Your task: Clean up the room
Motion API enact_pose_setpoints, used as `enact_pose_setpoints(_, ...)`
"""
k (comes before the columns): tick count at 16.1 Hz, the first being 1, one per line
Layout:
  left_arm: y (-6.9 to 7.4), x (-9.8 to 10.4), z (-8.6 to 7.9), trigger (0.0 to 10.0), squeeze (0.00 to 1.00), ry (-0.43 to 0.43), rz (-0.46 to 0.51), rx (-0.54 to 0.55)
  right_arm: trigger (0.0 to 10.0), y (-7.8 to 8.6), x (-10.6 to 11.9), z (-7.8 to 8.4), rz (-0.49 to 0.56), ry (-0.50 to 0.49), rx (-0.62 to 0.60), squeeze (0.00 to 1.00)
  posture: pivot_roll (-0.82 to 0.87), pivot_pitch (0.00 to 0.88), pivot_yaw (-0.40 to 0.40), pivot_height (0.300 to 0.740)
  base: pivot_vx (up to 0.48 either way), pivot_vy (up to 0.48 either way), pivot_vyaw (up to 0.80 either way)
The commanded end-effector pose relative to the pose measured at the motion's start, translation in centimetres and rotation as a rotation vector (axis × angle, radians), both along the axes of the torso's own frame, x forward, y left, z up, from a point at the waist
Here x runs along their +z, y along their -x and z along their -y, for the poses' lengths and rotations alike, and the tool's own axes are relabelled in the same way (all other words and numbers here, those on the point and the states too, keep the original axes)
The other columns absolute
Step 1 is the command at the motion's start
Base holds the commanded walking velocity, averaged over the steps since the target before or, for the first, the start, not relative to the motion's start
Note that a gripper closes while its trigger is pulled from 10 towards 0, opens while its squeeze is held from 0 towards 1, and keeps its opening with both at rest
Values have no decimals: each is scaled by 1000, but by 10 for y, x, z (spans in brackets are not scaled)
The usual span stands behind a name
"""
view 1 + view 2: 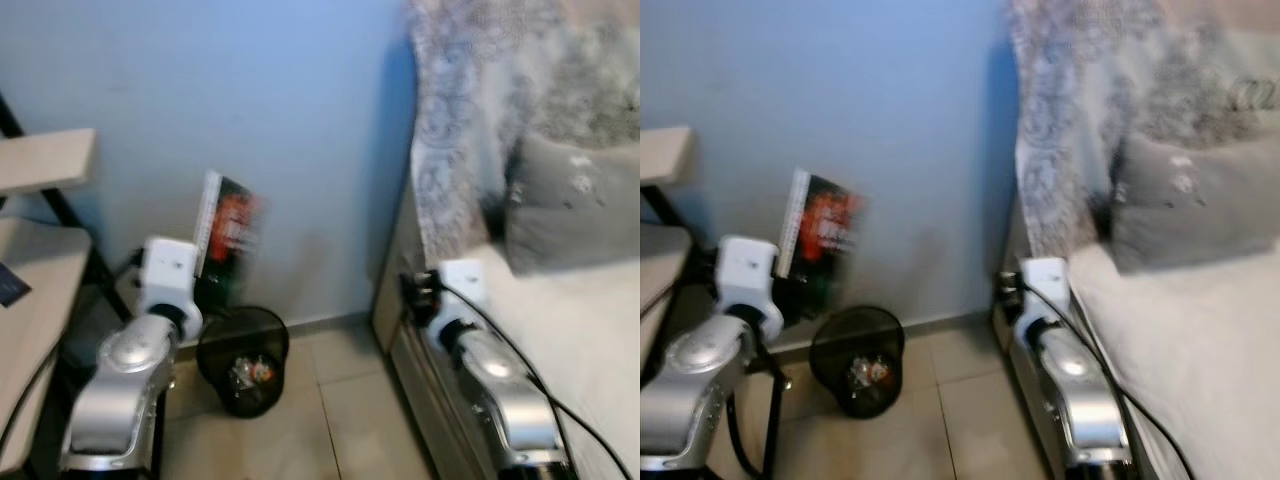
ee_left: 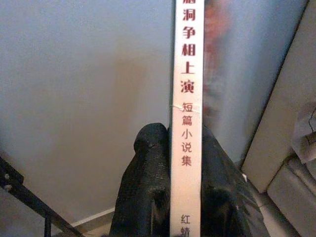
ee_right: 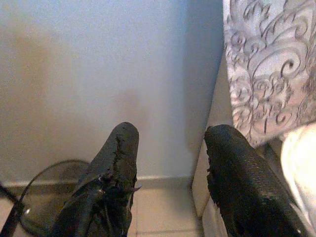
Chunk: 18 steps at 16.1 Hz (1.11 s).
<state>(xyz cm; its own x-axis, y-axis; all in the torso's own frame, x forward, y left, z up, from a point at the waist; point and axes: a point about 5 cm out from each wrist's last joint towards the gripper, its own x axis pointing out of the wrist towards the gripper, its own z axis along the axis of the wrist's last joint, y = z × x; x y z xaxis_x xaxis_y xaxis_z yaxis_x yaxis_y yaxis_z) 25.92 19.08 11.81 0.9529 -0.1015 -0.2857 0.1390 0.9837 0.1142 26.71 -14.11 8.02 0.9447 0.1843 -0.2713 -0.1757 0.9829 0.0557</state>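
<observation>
The left gripper is clenched on a book, holding it upright near the wall, above the wire wastebasket. The right gripper hangs released beside the bed. I'd carry the book left to the bench, keeping it clear of the basket.

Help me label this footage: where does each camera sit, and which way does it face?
Left eye: on the head, looking forward and down at the wall corner; both silver arms show, left gripper holding a book above the bin.
Right eye: the same scene, beside the bed.
Left wrist: along fingers clamping the book's spine.
Right wrist: along the open right gripper toward the wall.
Both wrist views share the wall.
</observation>
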Motion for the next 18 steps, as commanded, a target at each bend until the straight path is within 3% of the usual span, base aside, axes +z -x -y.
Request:
enact_pose_setpoints(1, -2, 14, -6, 10000, 0, -22, 72, 10, 10000, -2, 4, -9, 15, -37, 26, 0, -44, 0, 10, 740, 0, 0, -800)
enact_pose_setpoints(18, -5, 17, -4, 10000, 0, 5, 104, 21, 10000, -7, 11, -1, 39, -49, -50, 0, -50, 0, 3, 740, 0, 0, -800)
